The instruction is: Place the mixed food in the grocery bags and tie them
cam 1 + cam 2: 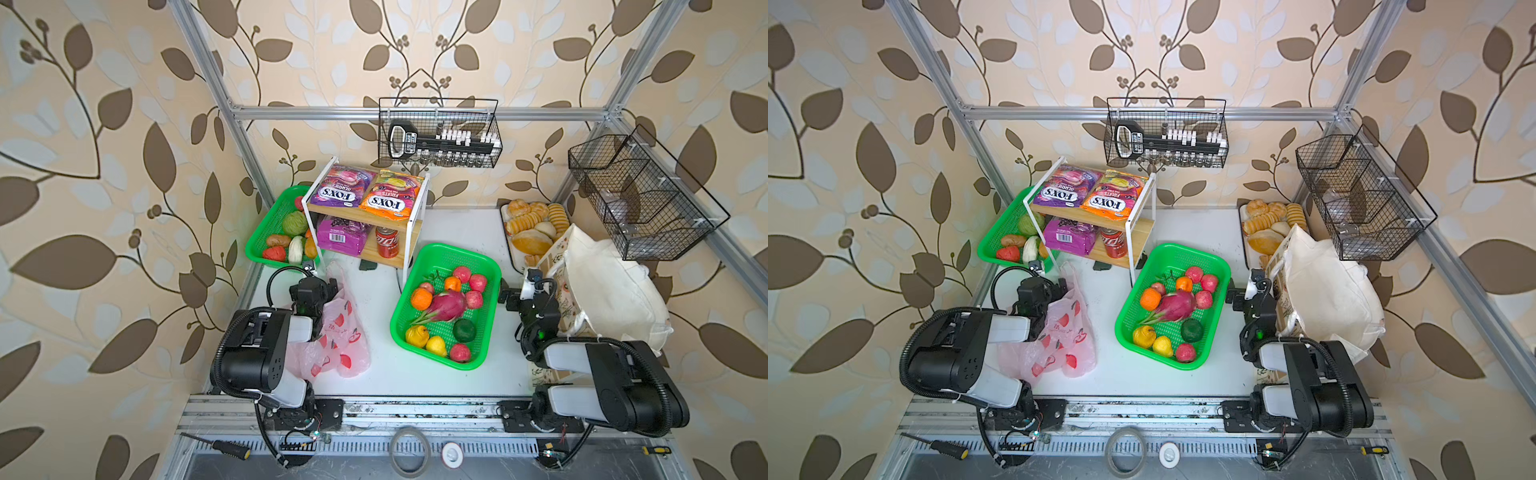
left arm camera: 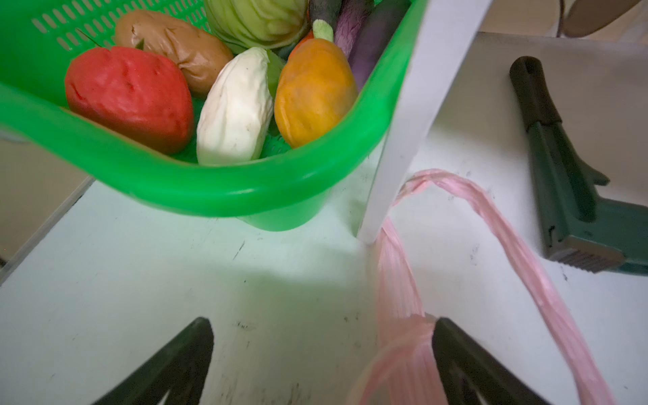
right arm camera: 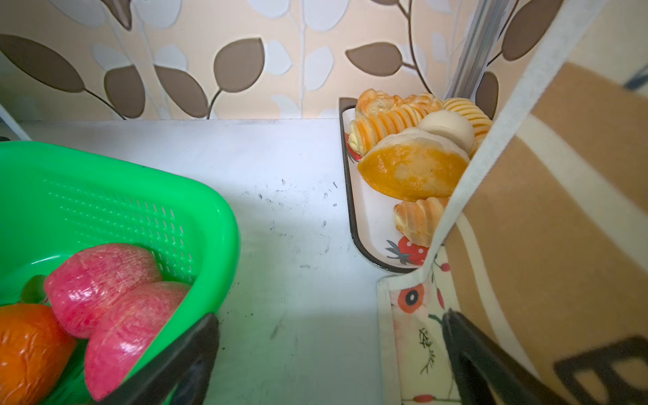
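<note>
Grippers first. Your left gripper (image 2: 322,326) has its jaws spread wide and holds nothing. In the left wrist view one fingertip (image 2: 456,343) touches a loop handle of the pink plastic bag (image 2: 396,280), and the other hangs over bare bench (image 2: 140,280). Your right gripper (image 3: 331,317) is also spread wide and empty. One finger sits in front of the rim of the green fruit basket (image 3: 224,224) and the other against the canvas tote (image 3: 561,210); you cannot tell whether either touches.

None of the food is bagged. In both top views the orange FOX'S packet (image 1: 392,195) lies on the top shelf of the shelf rack (image 1: 409,232). The magenta barcoded packet (image 1: 340,237) and the cola can (image 1: 387,241) are on the lower shelf. The dragon fruit (image 1: 446,306), an orange (image 1: 421,298) and the yellow pear (image 1: 435,345) lie in the fruit basket.

From above, your left arm covers the near part of the pink bag, and both grippers' fingertips are hard to make out. The handle loop passes behind a white rack leg; you cannot tell whether it is hooked around it. The tote leans over the bread rolls (image 3: 413,168), hiding some, and its open mouth is visible from above.

Only the left wrist view shows a dark green tool (image 2: 568,196) clearly, cut off at the frame edge. Only the right wrist view shows the tote's flower-printed edge lying on the bench.
</note>
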`<state>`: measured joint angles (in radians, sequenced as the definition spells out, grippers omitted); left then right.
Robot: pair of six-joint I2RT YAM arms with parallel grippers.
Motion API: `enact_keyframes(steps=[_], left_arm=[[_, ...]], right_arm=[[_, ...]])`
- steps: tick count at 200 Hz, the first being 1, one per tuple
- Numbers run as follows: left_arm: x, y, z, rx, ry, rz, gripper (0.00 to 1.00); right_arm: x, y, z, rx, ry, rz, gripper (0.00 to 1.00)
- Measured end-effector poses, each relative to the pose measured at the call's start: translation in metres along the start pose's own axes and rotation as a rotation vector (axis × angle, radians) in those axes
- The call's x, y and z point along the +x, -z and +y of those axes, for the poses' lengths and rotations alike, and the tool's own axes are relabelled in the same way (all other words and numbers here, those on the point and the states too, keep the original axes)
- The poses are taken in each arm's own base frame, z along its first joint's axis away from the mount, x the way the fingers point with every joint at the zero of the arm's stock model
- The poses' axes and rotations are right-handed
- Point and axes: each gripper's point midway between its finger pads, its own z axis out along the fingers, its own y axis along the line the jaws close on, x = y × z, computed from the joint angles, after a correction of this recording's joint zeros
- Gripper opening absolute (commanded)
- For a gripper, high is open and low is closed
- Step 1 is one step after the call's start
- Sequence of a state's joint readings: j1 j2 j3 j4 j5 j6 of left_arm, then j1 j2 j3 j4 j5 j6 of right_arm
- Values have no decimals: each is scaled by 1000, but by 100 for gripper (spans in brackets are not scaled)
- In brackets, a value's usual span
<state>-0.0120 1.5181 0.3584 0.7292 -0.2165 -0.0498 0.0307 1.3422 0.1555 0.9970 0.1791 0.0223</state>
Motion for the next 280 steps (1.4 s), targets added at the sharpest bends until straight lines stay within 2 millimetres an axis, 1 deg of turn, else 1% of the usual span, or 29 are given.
enact_keyframes(steps=[220, 240, 258, 280], left_arm=[[-1, 0, -1, 4, 1, -1, 99], [-5, 2, 1, -3, 10, -17, 99], [-12, 10, 3, -6, 19, -48, 99], [-28, 22, 6, -15, 31, -94, 99]], right_arm=[[0, 0, 2, -15, 1, -1, 100], [-1, 0, 5, -33, 9, -3, 100], [-1, 0, 7, -45, 10, -3, 100], [-3, 3, 7, -51, 11, -3, 100]])
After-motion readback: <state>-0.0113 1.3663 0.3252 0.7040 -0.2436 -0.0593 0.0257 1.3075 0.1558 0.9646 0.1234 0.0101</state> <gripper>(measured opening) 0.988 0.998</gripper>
